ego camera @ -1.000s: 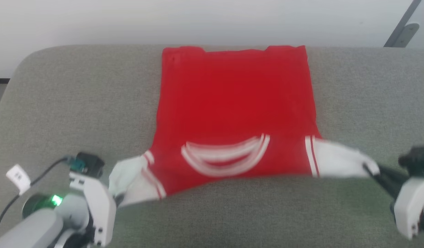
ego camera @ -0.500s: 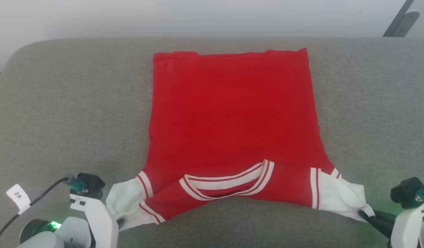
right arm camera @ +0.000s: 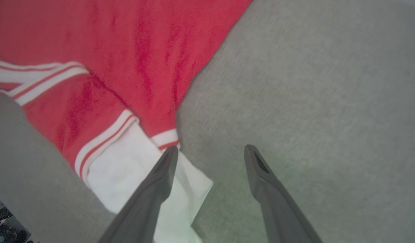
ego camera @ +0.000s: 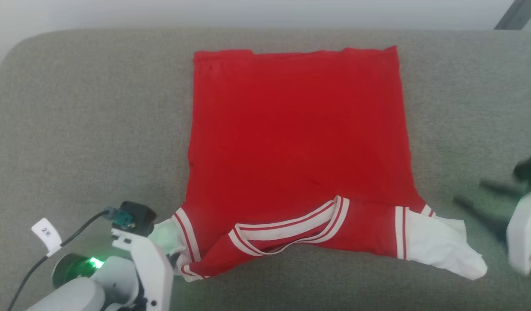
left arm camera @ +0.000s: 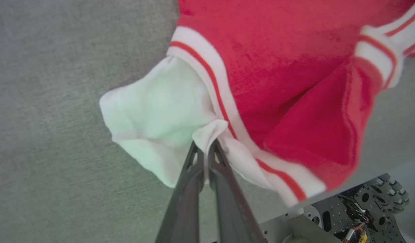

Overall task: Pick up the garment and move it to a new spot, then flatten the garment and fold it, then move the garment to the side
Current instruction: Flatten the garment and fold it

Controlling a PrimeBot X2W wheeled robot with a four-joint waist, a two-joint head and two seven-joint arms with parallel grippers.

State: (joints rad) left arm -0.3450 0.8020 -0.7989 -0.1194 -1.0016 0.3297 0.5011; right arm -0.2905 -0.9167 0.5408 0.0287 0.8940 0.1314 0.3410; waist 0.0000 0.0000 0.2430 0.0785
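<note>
The red jersey T-shirt (ego camera: 295, 142) lies spread flat across the middle of the grey upholstered surface (ego camera: 84, 108), striped collar (ego camera: 287, 231) nearest the robot. The left fingers (left arm camera: 189, 182) are pinched tight on a fold of one white sleeve (left arm camera: 153, 114), and it bunches up at the tips; the right fingers (right arm camera: 162, 172) are spread wide and empty, just beside the other white sleeve (right arm camera: 126, 165).
</note>
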